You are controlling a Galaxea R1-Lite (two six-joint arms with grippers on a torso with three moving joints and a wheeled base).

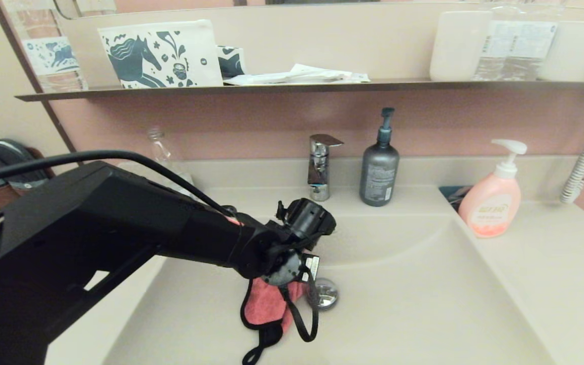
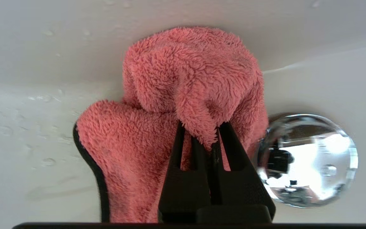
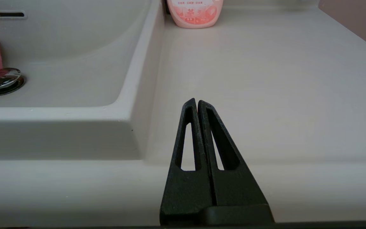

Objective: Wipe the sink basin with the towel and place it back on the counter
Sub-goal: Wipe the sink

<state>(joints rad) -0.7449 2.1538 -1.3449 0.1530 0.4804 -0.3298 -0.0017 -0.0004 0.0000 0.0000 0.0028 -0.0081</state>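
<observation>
The coral-pink towel [image 1: 266, 306] hangs bunched on the floor of the beige sink basin [image 1: 413, 314], just left of the chrome drain plug [image 1: 325, 294]. My left gripper [image 2: 202, 132] is shut on a fold of the towel [image 2: 186, 95], pointing down into the basin; the drain plug [image 2: 307, 160] lies close beside the cloth. In the head view the left wrist hides the fingers. My right gripper [image 3: 197, 101] is shut on nothing, parked low over the front of the counter [image 3: 265, 79] right of the basin. The counter [image 1: 550, 253] lies bare there.
A chrome faucet [image 1: 321, 167] and a grey pump bottle [image 1: 379, 167] stand behind the basin. A pink soap pump bottle [image 1: 492, 203] sits at the back right of the counter. A dark wall shelf [image 1: 271, 87] with pouches and mugs hangs above.
</observation>
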